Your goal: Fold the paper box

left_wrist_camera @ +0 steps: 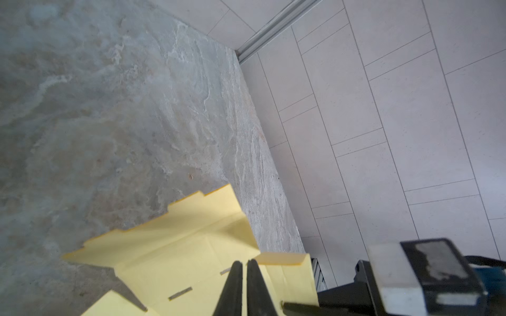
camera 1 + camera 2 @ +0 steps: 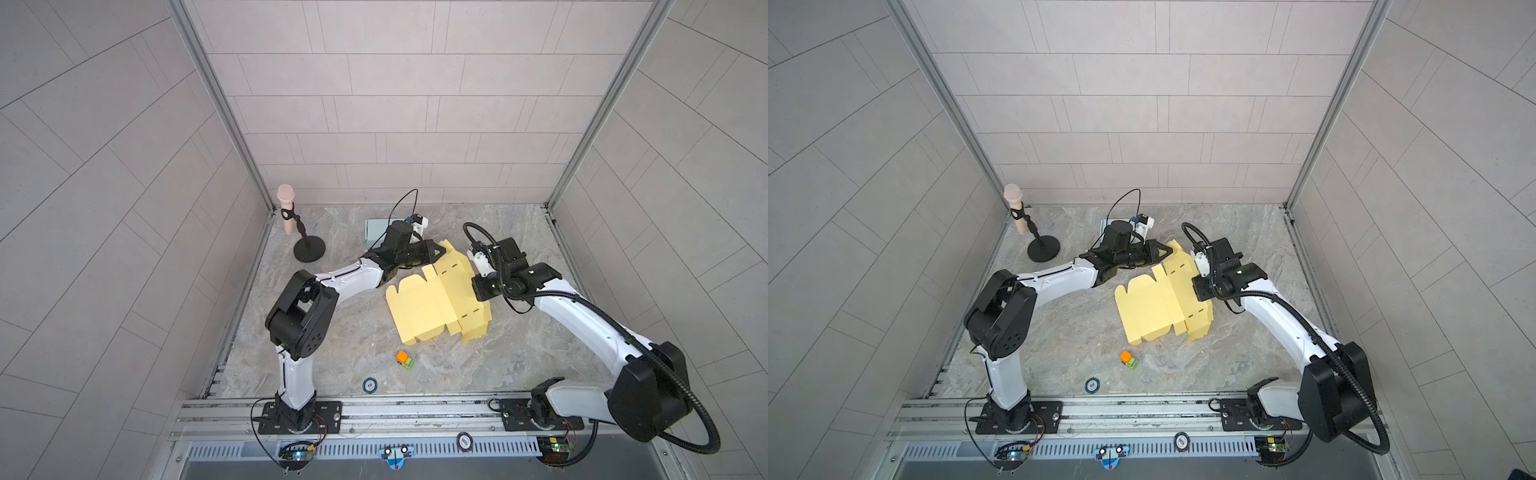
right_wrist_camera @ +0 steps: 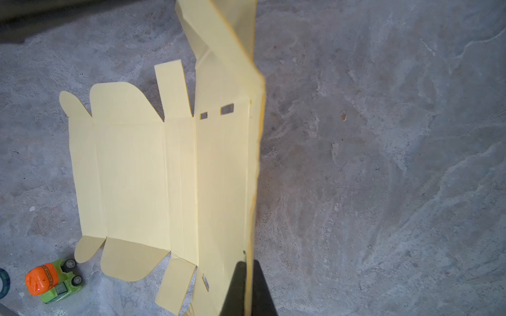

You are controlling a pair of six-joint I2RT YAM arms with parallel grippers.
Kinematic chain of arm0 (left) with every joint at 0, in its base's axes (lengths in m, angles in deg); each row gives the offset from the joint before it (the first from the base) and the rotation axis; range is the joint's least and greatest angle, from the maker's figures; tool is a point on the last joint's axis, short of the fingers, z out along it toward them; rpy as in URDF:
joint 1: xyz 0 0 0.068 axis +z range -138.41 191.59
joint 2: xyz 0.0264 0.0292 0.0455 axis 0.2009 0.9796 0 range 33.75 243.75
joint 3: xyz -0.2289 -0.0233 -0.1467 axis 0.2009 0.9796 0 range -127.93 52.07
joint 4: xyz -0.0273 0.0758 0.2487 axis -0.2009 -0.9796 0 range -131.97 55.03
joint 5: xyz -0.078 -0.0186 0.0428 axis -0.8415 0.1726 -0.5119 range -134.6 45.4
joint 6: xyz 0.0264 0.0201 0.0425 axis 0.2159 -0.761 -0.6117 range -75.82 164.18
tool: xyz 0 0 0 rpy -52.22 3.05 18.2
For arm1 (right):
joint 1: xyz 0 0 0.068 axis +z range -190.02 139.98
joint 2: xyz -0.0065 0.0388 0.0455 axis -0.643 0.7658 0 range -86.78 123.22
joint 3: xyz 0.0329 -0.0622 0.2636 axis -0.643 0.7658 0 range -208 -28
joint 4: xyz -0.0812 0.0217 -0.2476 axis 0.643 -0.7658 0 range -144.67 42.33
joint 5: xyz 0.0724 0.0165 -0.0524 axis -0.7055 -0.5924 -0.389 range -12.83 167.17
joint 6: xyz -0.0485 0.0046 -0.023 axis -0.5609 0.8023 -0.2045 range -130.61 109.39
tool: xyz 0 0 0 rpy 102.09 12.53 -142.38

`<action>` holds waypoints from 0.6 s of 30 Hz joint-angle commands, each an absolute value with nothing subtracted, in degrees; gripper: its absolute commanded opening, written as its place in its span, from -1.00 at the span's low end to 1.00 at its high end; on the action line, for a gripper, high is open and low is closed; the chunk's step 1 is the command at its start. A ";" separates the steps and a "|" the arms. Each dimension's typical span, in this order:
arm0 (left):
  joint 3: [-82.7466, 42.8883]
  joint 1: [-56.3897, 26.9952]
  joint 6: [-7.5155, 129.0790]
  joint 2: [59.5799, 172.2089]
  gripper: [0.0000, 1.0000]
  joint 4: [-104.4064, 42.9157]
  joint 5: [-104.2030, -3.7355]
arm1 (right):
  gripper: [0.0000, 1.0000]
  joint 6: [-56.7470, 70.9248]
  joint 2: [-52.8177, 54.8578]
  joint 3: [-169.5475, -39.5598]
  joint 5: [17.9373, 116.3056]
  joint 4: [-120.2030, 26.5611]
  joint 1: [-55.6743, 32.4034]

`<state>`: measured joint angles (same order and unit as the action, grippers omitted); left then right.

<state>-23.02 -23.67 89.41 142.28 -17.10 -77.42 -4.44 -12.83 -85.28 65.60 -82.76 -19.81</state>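
Right wrist view: paper box point(image 3: 131, 177) edge pinched in right tool point(image 3: 247, 265), its far end near left tool point(image 1: 244, 264).

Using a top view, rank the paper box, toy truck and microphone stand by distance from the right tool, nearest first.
1. paper box: centre of the table, its edge clamped in the right tool.
2. toy truck: toward the front edge.
3. microphone stand: back left corner.

Pale grey tiled walls point(image 2: 395, 104) close in on three sides, joined at the back corners by aluminium posts point(image 2: 220, 104). The marbled grey stone surface point(image 2: 519, 353) lies evenly lit, a metal rail point(image 2: 395, 409) running along its near edge.
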 commanded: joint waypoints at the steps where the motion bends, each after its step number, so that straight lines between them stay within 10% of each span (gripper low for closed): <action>1: -27.15 -24.07 88.59 143.79 -0.80 -18.82 -75.84 | -1.00 -5.50 -15.15 -84.76 65.18 -82.41 -19.21; 18: -24.97 -28.74 84.17 140.46 -0.75 -24.19 -75.07 | -1.00 -5.60 -14.90 -85.13 65.60 -81.52 -18.77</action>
<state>-26.52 -27.54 85.69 143.75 -23.04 -75.54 -4.50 -14.03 -85.26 65.58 -82.28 -19.05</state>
